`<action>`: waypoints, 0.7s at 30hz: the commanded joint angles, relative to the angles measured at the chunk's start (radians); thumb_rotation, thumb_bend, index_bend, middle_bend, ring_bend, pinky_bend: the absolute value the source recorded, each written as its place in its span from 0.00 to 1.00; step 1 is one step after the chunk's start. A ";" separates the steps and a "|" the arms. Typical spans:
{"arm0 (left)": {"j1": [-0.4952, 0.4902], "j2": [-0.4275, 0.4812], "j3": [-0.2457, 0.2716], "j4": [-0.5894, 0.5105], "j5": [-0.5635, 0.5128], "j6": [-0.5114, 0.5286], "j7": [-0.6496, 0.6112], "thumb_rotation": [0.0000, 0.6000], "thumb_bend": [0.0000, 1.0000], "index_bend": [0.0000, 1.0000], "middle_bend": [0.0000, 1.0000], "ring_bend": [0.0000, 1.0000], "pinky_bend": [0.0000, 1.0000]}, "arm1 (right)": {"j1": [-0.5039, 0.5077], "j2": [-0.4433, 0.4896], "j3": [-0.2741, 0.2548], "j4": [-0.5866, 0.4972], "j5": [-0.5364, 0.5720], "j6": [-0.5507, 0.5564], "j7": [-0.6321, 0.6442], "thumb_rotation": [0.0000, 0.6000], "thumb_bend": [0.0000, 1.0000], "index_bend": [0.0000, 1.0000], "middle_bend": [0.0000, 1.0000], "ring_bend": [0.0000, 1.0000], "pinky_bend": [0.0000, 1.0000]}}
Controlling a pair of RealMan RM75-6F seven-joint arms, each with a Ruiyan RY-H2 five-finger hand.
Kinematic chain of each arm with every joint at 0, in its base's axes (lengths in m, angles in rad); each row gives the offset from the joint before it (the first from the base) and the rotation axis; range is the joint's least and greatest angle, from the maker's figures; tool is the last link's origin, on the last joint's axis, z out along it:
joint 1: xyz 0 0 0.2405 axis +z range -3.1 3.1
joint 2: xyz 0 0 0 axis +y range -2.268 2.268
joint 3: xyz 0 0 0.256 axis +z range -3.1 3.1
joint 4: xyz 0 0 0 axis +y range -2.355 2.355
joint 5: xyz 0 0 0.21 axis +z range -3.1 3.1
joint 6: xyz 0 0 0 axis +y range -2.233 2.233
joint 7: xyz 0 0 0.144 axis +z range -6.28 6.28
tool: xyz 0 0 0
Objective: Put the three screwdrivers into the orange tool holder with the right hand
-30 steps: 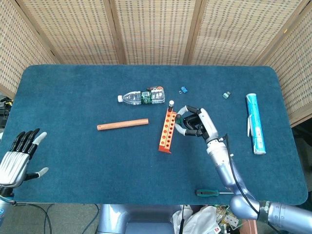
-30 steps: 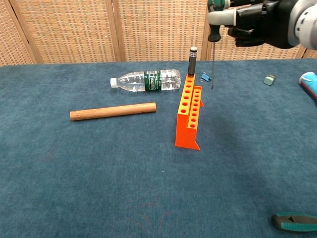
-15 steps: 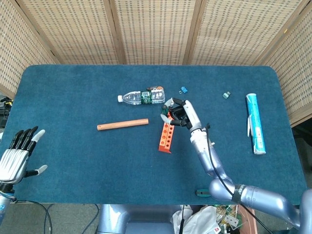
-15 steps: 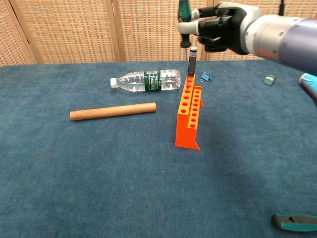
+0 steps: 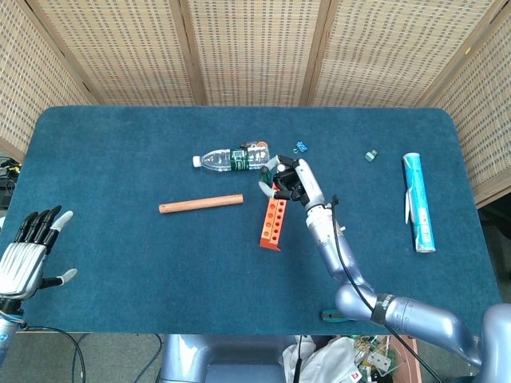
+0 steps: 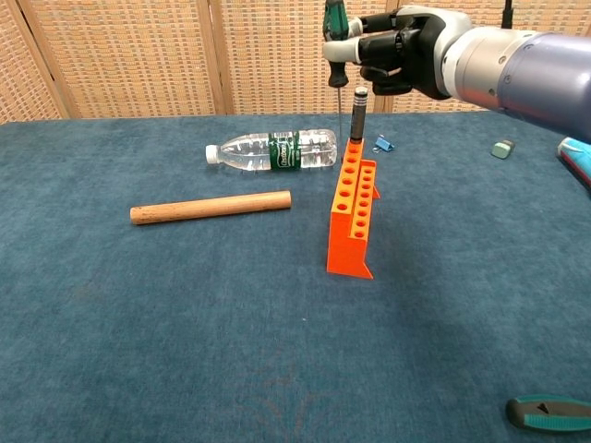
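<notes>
Above the orange tool holder (image 6: 354, 210), your right hand (image 6: 406, 60) grips a green-handled screwdriver (image 6: 334, 37); align its shaft upright over a free hole before lowering.

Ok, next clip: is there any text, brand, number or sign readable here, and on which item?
No text can be read in either view.
Water bottle: green-and-black label, print too blurred to read.
Light blue tube on the right side of the table: markings too small to read.
Orange tool holder, wooden rod, screwdrivers: no visible lettering.
</notes>
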 commanded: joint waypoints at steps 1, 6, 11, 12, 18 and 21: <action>0.000 -0.001 0.001 0.000 0.002 0.000 0.003 1.00 0.00 0.00 0.00 0.00 0.00 | -0.006 0.009 -0.002 -0.006 -0.002 -0.004 0.000 1.00 0.58 0.65 0.96 0.86 1.00; 0.000 -0.003 0.003 -0.001 0.004 0.002 0.007 1.00 0.00 0.00 0.00 0.00 0.00 | -0.013 0.017 -0.003 -0.009 -0.001 -0.007 0.002 1.00 0.59 0.65 0.96 0.86 1.00; 0.001 -0.004 0.004 -0.001 0.005 0.003 0.009 1.00 0.00 0.00 0.00 0.00 0.00 | -0.021 0.023 -0.006 -0.011 -0.002 -0.008 0.009 1.00 0.59 0.65 0.96 0.86 1.00; 0.001 -0.004 0.005 -0.002 0.006 0.004 0.010 1.00 0.00 0.00 0.00 0.00 0.00 | -0.022 0.024 -0.007 -0.011 -0.003 -0.008 0.010 1.00 0.59 0.65 0.96 0.86 1.00; 0.002 -0.005 0.006 -0.002 0.007 0.006 0.013 1.00 0.00 0.00 0.00 0.00 0.00 | -0.027 0.026 -0.011 -0.009 -0.008 -0.009 0.012 1.00 0.59 0.65 0.96 0.86 1.00; 0.002 -0.004 0.005 -0.002 0.007 0.007 0.013 1.00 0.00 0.00 0.00 0.00 0.00 | -0.027 0.023 -0.011 -0.003 -0.008 -0.010 0.014 1.00 0.59 0.65 0.96 0.86 1.00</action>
